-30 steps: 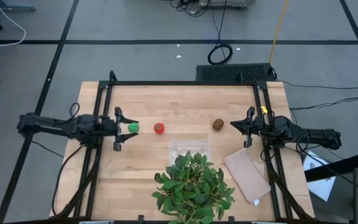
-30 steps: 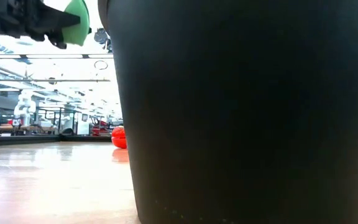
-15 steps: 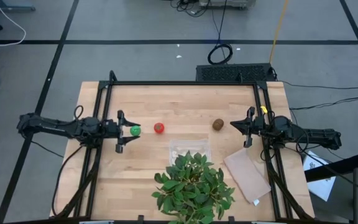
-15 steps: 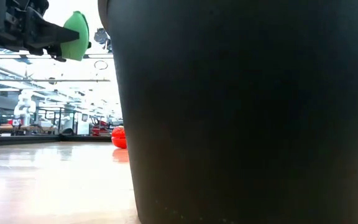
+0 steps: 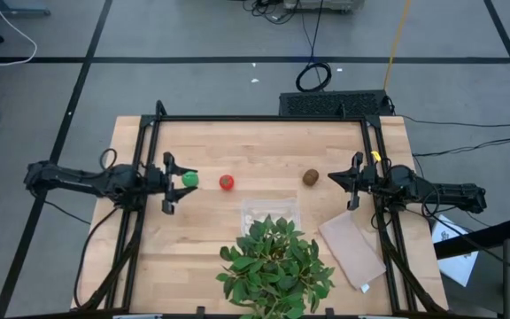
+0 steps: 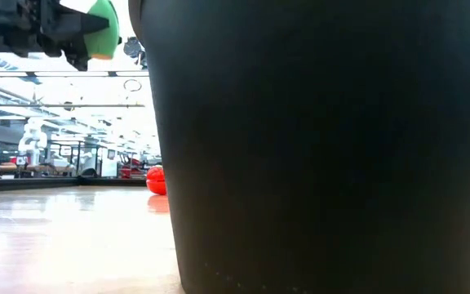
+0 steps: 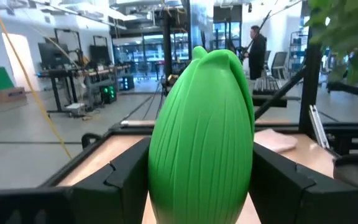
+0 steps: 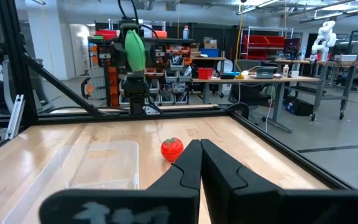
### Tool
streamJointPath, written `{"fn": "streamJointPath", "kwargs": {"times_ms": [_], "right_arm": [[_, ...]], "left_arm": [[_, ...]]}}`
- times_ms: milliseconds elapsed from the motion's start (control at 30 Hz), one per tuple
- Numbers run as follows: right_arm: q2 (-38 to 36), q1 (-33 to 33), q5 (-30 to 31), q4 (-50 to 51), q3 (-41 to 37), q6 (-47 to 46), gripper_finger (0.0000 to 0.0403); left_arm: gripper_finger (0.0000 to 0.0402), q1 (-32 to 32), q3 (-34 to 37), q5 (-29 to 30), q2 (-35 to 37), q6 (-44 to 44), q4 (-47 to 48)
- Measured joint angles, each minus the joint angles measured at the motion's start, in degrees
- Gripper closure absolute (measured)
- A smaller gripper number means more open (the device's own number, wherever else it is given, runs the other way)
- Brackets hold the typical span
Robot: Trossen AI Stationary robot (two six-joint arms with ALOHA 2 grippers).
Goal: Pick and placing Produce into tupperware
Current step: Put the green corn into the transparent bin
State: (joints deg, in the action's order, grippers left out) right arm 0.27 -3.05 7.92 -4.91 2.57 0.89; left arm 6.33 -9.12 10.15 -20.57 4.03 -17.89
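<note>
The left tool [image 5: 177, 180], left of centre in the high view, is clamped on the green oblong piece [image 5: 189, 180], held clear of the bench [image 5: 264, 142]. The tomato [image 5: 226, 182] sits just right of it, the kiwi ball [image 5: 310, 177] further right. The right tool [image 5: 351, 180], fingers together, holds nothing. The leafy plant [image 5: 275, 264] partly covers the clear tupperware [image 5: 259, 210]. A dark bulk [image 6: 325, 147] blocks most of the low view.

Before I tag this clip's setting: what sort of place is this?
Probably a robotics lab or workshop: a white robot arm on a workbench, cluttered red shelving, and loose cables on the grey floor.
</note>
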Motion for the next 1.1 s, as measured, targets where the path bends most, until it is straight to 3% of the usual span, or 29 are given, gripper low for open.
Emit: {"fn": "streamJointPath", "kwargs": {"times_ms": [167,500,767,1100], "right_arm": [[0.0,0.0,0.0,0.0,0.0,0.0,0.0403],[0.0,0.0,0.0,0.0,0.0,0.0,0.0403],[0.0,0.0,0.0,0.0,0.0,0.0,0.0403],[0.0,0.0,0.0,-0.2,0.0,0.0,0.0403]], "left_arm": [[0.0179,0.0,-5.1,0.9,-0.8,1.8,1.1],[0.0179,0.0,-20.9,3.6,-8.8,3.0,16.1],[0.0179,-0.3,-25.3,3.3,-15.7,3.2,16.9],[0.0179,-7.4,-29.7,-7.6,-25.0,-0.6,16.2]]}}
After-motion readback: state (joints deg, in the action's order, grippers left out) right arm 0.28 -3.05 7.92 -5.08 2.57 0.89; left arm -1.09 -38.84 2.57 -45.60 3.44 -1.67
